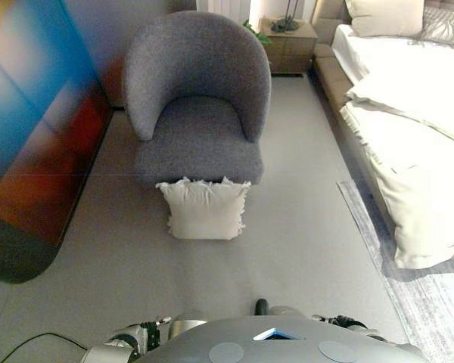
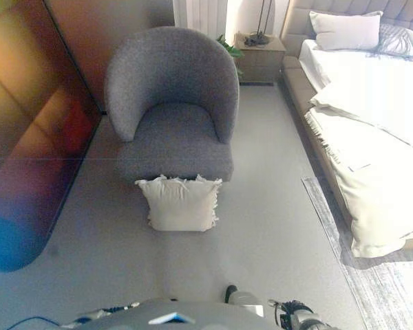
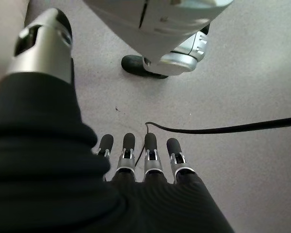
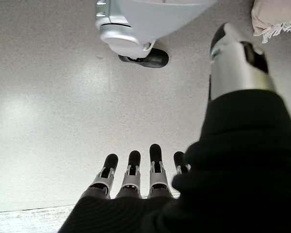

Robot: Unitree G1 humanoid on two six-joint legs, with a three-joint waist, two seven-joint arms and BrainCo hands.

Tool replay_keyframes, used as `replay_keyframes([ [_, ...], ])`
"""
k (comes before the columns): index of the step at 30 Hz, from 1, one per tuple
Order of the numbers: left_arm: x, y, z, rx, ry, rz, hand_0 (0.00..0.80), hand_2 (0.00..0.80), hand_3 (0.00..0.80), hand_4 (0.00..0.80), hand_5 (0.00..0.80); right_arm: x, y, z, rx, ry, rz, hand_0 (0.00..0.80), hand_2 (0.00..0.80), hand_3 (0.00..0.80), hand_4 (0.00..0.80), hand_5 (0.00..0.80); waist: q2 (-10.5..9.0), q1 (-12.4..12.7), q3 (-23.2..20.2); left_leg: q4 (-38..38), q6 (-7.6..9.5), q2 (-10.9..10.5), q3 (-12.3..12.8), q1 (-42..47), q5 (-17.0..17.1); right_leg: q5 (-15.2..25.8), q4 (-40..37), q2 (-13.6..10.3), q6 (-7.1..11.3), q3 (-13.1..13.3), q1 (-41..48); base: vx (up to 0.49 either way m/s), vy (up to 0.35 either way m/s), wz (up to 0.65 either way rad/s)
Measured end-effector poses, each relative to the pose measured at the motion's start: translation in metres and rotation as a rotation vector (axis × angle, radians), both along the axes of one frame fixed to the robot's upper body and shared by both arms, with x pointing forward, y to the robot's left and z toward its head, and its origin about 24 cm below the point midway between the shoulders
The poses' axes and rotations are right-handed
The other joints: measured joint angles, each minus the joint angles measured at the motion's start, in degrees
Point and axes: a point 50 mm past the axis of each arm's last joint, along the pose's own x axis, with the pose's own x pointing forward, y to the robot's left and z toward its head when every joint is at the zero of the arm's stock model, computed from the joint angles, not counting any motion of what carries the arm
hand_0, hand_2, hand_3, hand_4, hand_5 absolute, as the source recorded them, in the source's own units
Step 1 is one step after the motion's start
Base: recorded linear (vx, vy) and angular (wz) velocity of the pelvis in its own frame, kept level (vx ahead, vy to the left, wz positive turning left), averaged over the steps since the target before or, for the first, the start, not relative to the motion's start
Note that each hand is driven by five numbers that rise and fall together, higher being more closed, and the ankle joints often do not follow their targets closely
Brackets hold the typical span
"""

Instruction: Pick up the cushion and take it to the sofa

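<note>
Cream fringed cushion (image 1: 205, 209) stands on the floor (image 1: 303, 249), leaning against the front edge of the grey armchair (image 1: 197, 113), straight ahead of the robot and well apart from both hands. Its long axis runs side to side. Left hand (image 3: 145, 160) and right hand (image 4: 133, 177) hang low, fingers straight, holding nothing. Neither is clearly nearer; the cushion sits slightly left of centre, so I judge a forward approach comes first.

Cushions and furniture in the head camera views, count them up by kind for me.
White fringed cushion on the floor against the chair: 1
Pillows on the bed: 3
Grey upholstered tub armchair: 1
White-covered bed: 1
Wooden bedside cabinet: 1
Total: 7
</note>
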Motion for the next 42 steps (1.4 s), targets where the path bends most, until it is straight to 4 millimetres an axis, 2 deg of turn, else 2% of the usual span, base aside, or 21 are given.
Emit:
replay_keyframes([
  [12, -0.003, -0.004, -0.001, -0.027, 0.004, 0.025, 0.000, 0.000, 0.000, 0.000, 0.000, 0.003, 0.001, 0.000, 0.001, -0.012, 0.008, 0.000, 0.000, 0.000, 0.000, 0.000, 0.90, 0.1, -0.3, -0.3, -0.07, -0.1, -0.4, 0.9, 0.1, 0.3, -1.4, -0.1, 0.13, -1.3, 1.9, 0.009, -0.039, 0.04],
  [32, -0.011, -0.003, -0.001, -0.012, 0.037, -0.013, 0.000, 0.000, 0.000, 0.000, 0.000, 0.000, 0.002, -0.001, 0.025, 0.005, 0.006, 0.000, 0.000, 0.000, 0.000, 0.000, 1.45, 0.0, -1.8, 0.3, -0.26, 0.2, -1.0, 0.7, 0.2, 0.1, -1.4, 0.4, -0.08, -1.5, 2.3, 0.036, -0.067, 0.01],
  [35, -0.006, -0.003, -0.001, 0.003, 0.032, -0.015, 0.000, 0.000, 0.000, 0.000, 0.000, 0.003, 0.002, 0.000, 0.029, 0.005, 0.007, 0.000, 0.000, 0.000, 0.000, 0.000, 1.29, 0.1, -1.4, 4.9, -0.89, 0.4, -1.2, -2.0, -0.9, -0.8, -0.3, 0.6, -0.64, -1.7, 1.4, -0.035, -0.156, 0.14],
  [37, 0.007, -0.001, 0.001, 0.017, 0.009, -0.019, 0.000, 0.000, 0.000, 0.000, 0.000, 0.015, 0.003, 0.001, 0.037, -0.007, 0.013, 0.000, 0.000, 0.000, 0.000, 0.000, -0.08, 0.1, 1.0, 15.1, -2.24, -0.5, -1.2, -7.5, -2.1, -2.5, 3.4, -0.2, -1.48, -1.3, -1.1, -0.016, -0.122, 0.22],
  [38, 0.013, -0.001, 0.001, 0.017, -0.006, -0.022, 0.000, 0.000, 0.000, 0.000, 0.000, 0.021, 0.003, 0.002, 0.035, -0.011, 0.020, 0.000, 0.000, 0.000, 0.000, 0.000, -0.70, 0.4, 2.8, 21.3, -3.38, -1.2, -1.1, -10.5, -1.4, -3.0, 5.2, -0.5, -1.79, -1.3, -1.7, 0.043, -0.051, -0.04],
  [39, 0.017, -0.002, 0.001, 0.013, -0.022, -0.026, 0.000, 0.000, 0.000, 0.000, 0.000, 0.028, 0.002, 0.003, 0.032, -0.024, 0.025, 0.000, 0.000, 0.000, 0.000, 0.000, -1.62, 0.6, 4.0, 28.5, -5.06, -1.8, -0.9, -14.2, 0.3, -3.4, 6.8, -1.6, -2.18, -0.2, -2.6, 0.133, 0.005, -0.31],
  [40, 0.015, -0.005, 0.000, 0.001, -0.018, -0.024, 0.000, 0.000, 0.000, 0.000, 0.000, 0.029, 0.001, 0.004, 0.027, -0.022, 0.038, 0.000, 0.000, 0.000, 0.000, 0.000, -2.35, 1.8, 4.4, 32.1, -4.54, -2.3, -0.9, -16.7, 2.7, -3.5, 6.2, -2.0, -2.30, 0.5, -2.8, 0.216, 0.022, -0.52],
  [41, 0.009, -0.010, -0.002, -0.014, -0.004, -0.019, 0.000, 0.000, 0.000, 0.000, 0.000, 0.028, 0.001, 0.003, 0.026, -0.014, 0.052, 0.000, 0.000, 0.000, 0.000, 0.000, -1.60, 2.4, 4.5, 31.7, -4.06, -3.0, -0.8, -17.4, 2.6, -3.6, 4.0, -2.3, -2.20, 0.8, -2.5, 0.289, 0.029, -0.65],
  [42, 0.003, -0.014, -0.003, -0.024, 0.008, -0.015, 0.000, 0.000, 0.000, 0.000, 0.000, 0.025, -0.005, 0.004, 0.010, 0.002, 0.062, 0.000, 0.000, 0.000, 0.000, 0.000, -0.52, 3.3, 3.8, 27.8, -2.80, -3.2, -0.3, -16.9, 3.2, -4.4, 0.4, -1.1, -0.83, 1.9, -1.6, 0.377, 0.027, -0.70],
])
